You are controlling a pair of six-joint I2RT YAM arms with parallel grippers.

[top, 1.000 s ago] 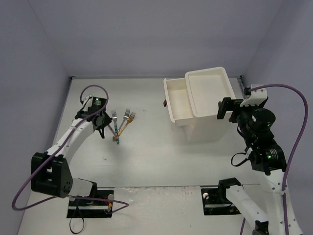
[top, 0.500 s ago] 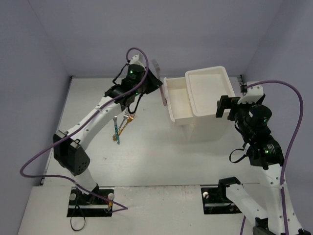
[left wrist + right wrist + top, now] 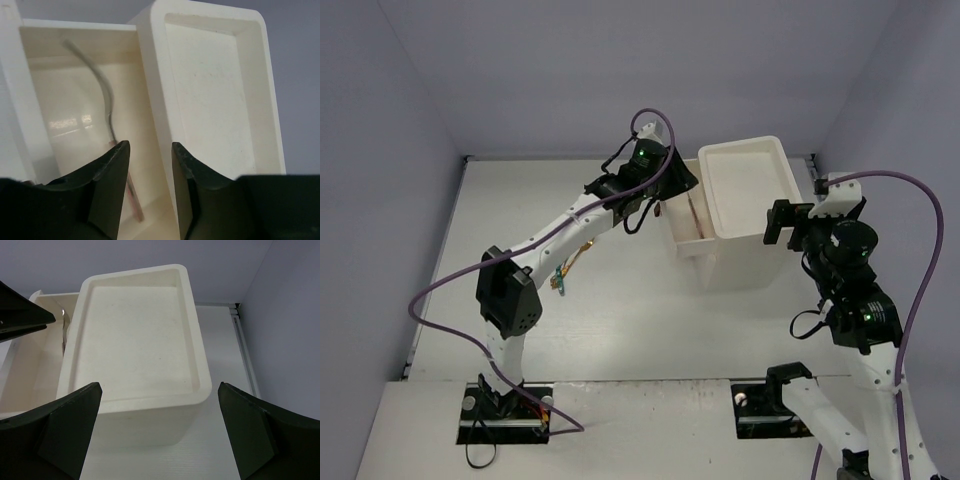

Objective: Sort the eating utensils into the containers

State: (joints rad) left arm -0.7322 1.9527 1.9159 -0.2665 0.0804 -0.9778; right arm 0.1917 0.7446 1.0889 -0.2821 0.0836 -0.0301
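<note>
The white drawer unit (image 3: 748, 178) stands at the back right, with its top drawer (image 3: 684, 240) pulled out to the left. My left gripper (image 3: 672, 188) hovers over this drawer, open and empty (image 3: 150, 146). A thin silver utensil with a pinkish handle (image 3: 107, 107) lies loose inside the drawer (image 3: 75, 115); it also shows in the top view (image 3: 696, 214). Two or three forks with gold and teal handles (image 3: 565, 272) lie on the table to the left, partly hidden by my left arm. My right gripper (image 3: 782, 222) is wide open (image 3: 157, 386) just in front of the unit (image 3: 135, 335).
The unit's flat recessed top (image 3: 215, 85) lies right of the open drawer. Purple walls close the table at the back and both sides. My left arm stretches diagonally across the table's middle.
</note>
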